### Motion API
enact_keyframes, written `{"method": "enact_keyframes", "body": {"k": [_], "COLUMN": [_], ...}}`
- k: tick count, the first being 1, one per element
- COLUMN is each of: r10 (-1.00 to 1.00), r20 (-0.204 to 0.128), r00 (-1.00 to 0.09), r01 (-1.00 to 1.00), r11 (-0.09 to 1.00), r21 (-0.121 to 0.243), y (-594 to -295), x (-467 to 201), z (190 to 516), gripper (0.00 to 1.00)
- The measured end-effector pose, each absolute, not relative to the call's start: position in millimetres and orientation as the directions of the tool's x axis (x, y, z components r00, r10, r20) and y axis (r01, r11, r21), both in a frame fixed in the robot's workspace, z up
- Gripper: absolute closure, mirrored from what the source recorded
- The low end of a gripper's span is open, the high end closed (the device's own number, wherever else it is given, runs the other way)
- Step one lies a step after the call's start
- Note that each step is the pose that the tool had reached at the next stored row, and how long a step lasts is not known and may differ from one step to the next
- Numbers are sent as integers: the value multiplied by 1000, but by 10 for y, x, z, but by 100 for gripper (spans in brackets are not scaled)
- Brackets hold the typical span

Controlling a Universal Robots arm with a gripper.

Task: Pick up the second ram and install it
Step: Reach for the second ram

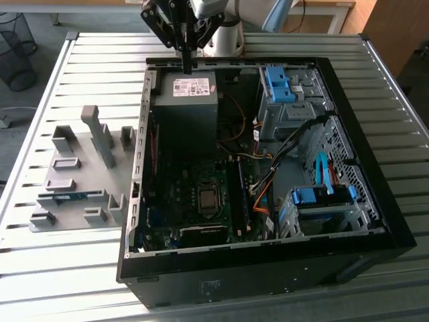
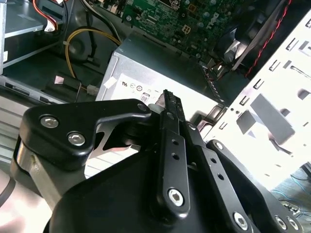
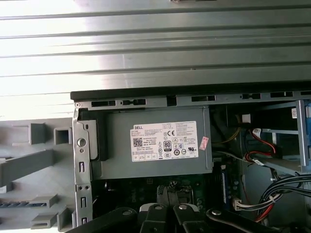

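Observation:
The second ram is a thin blue stick lying flat in a slot of the grey holder, on the table at the exterior view's left of the open computer case. My gripper hangs over the far wall of the case, above the grey power supply, well away from the ram. Its black fingers are pressed together with nothing between them, as both wrist views show. The motherboard's memory slots run along the middle of the case floor.
The case lies on a slatted metal table. Blue drive-bay clips, orange and black cables and the processor socket crowd the case interior. The holder has upright grey posts. A bin stands beyond the table.

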State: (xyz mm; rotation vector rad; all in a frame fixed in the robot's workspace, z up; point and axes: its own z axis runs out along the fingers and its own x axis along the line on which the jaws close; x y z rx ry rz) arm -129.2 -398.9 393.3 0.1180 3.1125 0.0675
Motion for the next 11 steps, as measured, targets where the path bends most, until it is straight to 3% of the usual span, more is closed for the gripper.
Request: {"method": "enact_keyframes", "body": {"k": [11], "r10": [76], "r20": [-24], "r00": [-997], "r01": [75], "r11": [996], "r21": [44], "y": [-3990], "x": [-1334], "z": [3933], "gripper": [90]}}
